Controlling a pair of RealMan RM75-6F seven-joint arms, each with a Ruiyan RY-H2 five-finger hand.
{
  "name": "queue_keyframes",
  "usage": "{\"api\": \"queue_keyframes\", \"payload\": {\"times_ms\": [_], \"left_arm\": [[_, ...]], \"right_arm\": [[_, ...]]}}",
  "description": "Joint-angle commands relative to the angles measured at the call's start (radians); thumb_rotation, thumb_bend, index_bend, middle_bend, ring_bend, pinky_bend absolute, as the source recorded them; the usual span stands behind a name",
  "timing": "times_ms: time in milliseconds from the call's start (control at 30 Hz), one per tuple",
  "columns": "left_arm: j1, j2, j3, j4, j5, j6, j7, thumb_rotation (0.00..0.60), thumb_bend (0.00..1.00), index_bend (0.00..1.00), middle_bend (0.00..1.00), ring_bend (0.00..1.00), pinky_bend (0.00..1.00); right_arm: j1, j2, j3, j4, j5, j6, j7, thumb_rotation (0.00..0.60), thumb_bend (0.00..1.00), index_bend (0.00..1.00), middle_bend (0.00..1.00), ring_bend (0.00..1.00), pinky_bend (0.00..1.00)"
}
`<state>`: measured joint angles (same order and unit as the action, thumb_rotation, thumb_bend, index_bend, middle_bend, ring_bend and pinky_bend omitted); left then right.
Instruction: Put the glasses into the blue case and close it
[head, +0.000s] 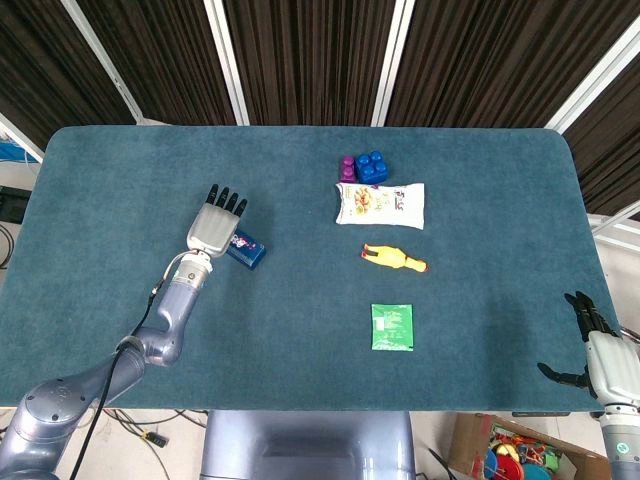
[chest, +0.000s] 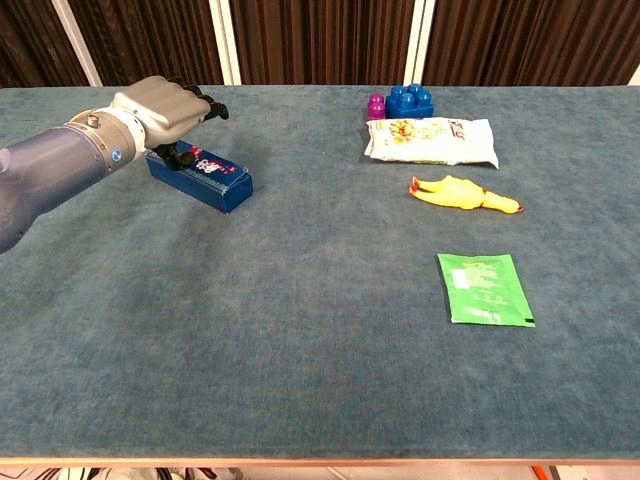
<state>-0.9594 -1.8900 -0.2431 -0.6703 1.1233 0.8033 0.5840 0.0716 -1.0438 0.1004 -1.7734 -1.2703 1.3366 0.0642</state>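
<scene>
The blue case (chest: 203, 177) lies on the surface (chest: 300, 330), its lid down. The left hand (chest: 160, 110) hovers over the case's far end, fingers (head: 226, 200) stretched out and grasping nothing. The right hand (head: 600, 355), released, is far from the case.

Case (chest: 210, 177) sits at 9 o'clock on the table (chest: 300, 380), lid down, left robot hand (chest: 160, 108) over its far-left end. Toy blocks (chest: 400, 101) at 1 o'clock, snack packet (chest: 432, 141) just in front, rubber chicken (chest: 464, 193) nearer still, sachet (chest: 484, 289) at 4. Right robot hand (head: 605, 355) off the 5 o'clock edge.
</scene>
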Motion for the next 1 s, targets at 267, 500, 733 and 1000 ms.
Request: {"api": "queue_keyframes", "payload": {"times_ms": [267, 500, 733, 1000], "left_arm": [[0.042, 0.114, 0.007, -0.158, 0.041, 0.113, 0.008, 0.600, 0.34, 0.10, 0.10, 0.04, 0.07], [0.187, 0.338, 0.031, -0.531, 0.029, 0.258, 0.032, 0.600, 0.34, 0.10, 0.09, 0.04, 0.07], [0.348, 0.579, 0.109, -0.934, -0.017, 0.390, 0.133, 0.600, 0.34, 0.10, 0.06, 0.03, 0.04], [0.537, 0.734, 0.216, -1.180, 0.070, 0.571, 0.013, 0.600, 0.32, 0.08, 0.01, 0.00, 0.00]], "right_arm": [[-0.001, 0.001, 0.003, 0.002, 0.004, 0.001, 0.004, 0.600, 0.21, 0.09, 0.02, 0.16, 0.29], [-0.001, -0.001, 0.003, 0.003, -0.004, 0.007, 0.002, 0.600, 0.21, 0.09, 0.02, 0.16, 0.29], [-0.004, -0.015, 0.012, 0.026, -0.030, 0.051, -0.019, 0.600, 0.20, 0.04, 0.02, 0.16, 0.29], [-0.006, -0.054, 0.002, 0.102, -0.154, 0.131, -0.018, 0.600, 0.15, 0.03, 0.02, 0.16, 0.29]]}}
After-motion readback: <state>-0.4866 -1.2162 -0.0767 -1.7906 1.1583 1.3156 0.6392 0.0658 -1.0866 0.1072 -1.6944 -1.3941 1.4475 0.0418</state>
